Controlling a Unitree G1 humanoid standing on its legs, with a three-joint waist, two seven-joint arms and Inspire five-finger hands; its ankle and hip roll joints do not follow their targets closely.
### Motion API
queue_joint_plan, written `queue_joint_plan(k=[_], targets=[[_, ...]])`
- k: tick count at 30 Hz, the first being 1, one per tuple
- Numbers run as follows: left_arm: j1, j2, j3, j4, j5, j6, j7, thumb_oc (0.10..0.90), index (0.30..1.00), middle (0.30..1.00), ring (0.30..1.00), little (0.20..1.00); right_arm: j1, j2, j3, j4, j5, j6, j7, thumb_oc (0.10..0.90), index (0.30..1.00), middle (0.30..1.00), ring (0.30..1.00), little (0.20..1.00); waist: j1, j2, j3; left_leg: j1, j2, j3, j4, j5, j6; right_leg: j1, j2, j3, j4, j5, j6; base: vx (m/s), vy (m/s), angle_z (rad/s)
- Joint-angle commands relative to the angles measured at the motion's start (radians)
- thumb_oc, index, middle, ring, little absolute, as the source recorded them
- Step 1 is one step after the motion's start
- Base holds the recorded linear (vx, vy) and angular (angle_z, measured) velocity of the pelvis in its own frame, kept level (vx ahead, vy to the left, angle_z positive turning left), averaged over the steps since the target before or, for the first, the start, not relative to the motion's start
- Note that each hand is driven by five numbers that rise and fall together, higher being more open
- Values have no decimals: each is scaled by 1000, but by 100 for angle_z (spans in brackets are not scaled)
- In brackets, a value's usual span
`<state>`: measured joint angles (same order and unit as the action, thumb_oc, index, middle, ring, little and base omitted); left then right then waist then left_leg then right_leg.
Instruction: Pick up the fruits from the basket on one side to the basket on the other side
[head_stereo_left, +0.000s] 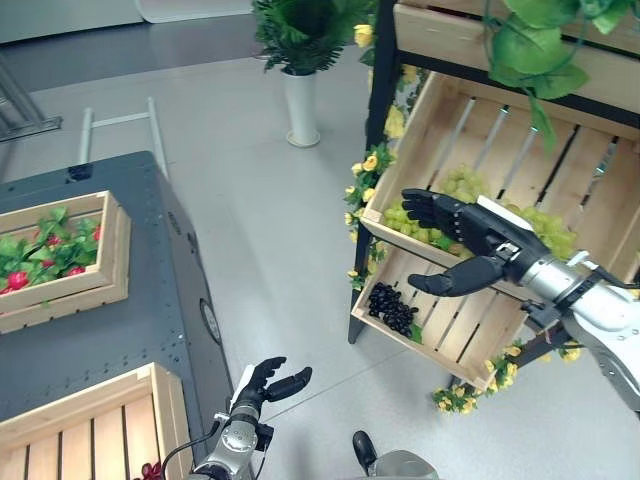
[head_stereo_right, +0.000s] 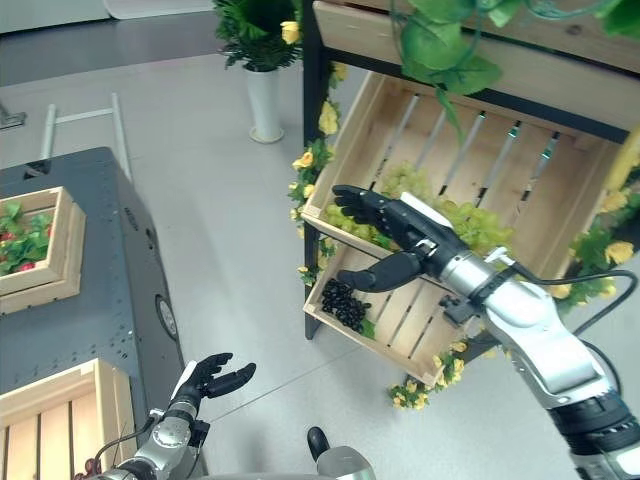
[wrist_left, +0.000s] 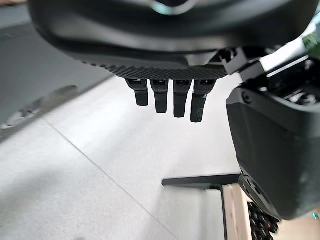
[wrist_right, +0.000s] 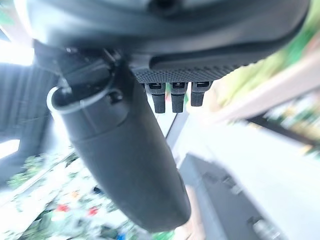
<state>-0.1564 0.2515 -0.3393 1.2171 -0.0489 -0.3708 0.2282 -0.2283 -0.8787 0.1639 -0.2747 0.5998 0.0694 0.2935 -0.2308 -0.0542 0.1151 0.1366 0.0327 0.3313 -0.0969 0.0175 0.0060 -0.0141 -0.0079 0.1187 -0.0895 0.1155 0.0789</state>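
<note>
On the far left, a shallow pale wooden crate (head_stereo_left: 105, 255) sits on a dark grey metal cabinet (head_stereo_left: 150, 330) and holds small red fruits among green leaves (head_stereo_left: 45, 255). Nearer on the same cabinet top stands a second slatted wooden crate (head_stereo_left: 95, 430), its boards bare apart from a bit of dark red fruit (head_stereo_left: 150, 470) at its near right corner.

The left hand (head_stereo_left: 268, 383) hangs low just right of the cabinet's near edge, over the grey floor; its fingers are loosely curved and spread from the thumb, and it holds nothing. In the left wrist view its fingers (wrist_left: 167, 97) point out in a row with only floor past them.

At the far middle, a tall white vase with dark green foliage (head_stereo_left: 300, 105) stands on the floor.

To the right is a black-framed wooden display stand (head_stereo_left: 375, 130) trimmed with yellow artificial flowers (head_stereo_left: 365, 170) and hanging green leaves (head_stereo_left: 545, 65). It carries 2 tilted wooden crates, with another crate above them. The upper tilted crate (head_stereo_left: 440, 110) holds bunches of pale green grapes (head_stereo_left: 550, 230). The lower tilted crate (head_stereo_left: 465, 340) holds a bunch of dark purple-black grapes (head_stereo_left: 392, 308) at its left end.

The right hand (head_stereo_left: 470, 235) reaches over the front lip of the upper crate, above the green grapes, fingers extended toward the left and thumb held apart below them; nothing is grasped. Whether the fingertips touch the grapes cannot be told.
</note>
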Motion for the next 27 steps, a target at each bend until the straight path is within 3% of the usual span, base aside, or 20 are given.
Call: queue_joint_plan(k=[1, 7, 9, 12, 18, 25, 27], targets=[[-81, 44, -8, 6, 19, -45, 21, 800, 900, 900, 900, 900, -179, 97, -23, -43, 94, -35, -20, 800, 900, 900, 900, 900, 49, -16, -9, 12, -63, -19, 26, -117, 14, 49, 30, -68, 2, -68, 2, -32, -43, 21], [-59, 32, -38, -17, 32, -40, 39, 800, 900, 900, 900, 900, -142, 217, 137, -24, 85, 17, -24, 800, 900, 900, 900, 900, 88, -2, 0, 3, -63, -47, 27, -105, 7, 52, 17, -103, 2, -73, -4, -28, -48, 19], [-48, 22, -50, -14, 21, -39, 55, 800, 900, 900, 900, 900, -114, 287, 214, 54, 67, 6, -26, 800, 900, 900, 900, 900, 104, 1, 3, 3, -65, -62, 26, -101, 6, 59, 14, -120, 2, -79, -8, -10, -58, 16], [-34, 14, -56, -13, 22, -44, 68, 800, 900, 900, 900, 900, -92, 329, 268, 113, 30, -8, -35, 800, 900, 900, 900, 900, 117, 2, 5, 4, -65, -72, 23, -97, 5, 64, 11, -135, 2, -82, -11, -2, -48, 14], [-20, -4, -66, -30, 24, -66, 113, 800, 900, 900, 900, 900, -78, 448, 392, 396, -41, -39, -78, 800, 900, 900, 900, 900, 162, 6, 9, 0, -70, -113, 16, -87, 1, 81, 3, -186, 2, -93, -21, -3, -42, 24], [-6, -10, -73, -68, 63, -120, 131, 800, 900, 900, 900, 900, -53, 576, 397, 640, -31, -101, -195, 800, 900, 900, 900, 900, 205, 17, 7, -12, -79, -170, 10, -79, 3, 92, -4, -228, 2, -105, -28, 10, -12, 21], [2, -13, -84, -87, 68, -127, 73, 800, 900, 900, 900, 900, -41, 615, 384, 707, -36, -135, -227, 800, 900, 900, 900, 900, 218, 23, 7, -18, -82, -188, 10, -76, 5, 94, -5, -238, 2, -109, -31, 10, 3, 27]])
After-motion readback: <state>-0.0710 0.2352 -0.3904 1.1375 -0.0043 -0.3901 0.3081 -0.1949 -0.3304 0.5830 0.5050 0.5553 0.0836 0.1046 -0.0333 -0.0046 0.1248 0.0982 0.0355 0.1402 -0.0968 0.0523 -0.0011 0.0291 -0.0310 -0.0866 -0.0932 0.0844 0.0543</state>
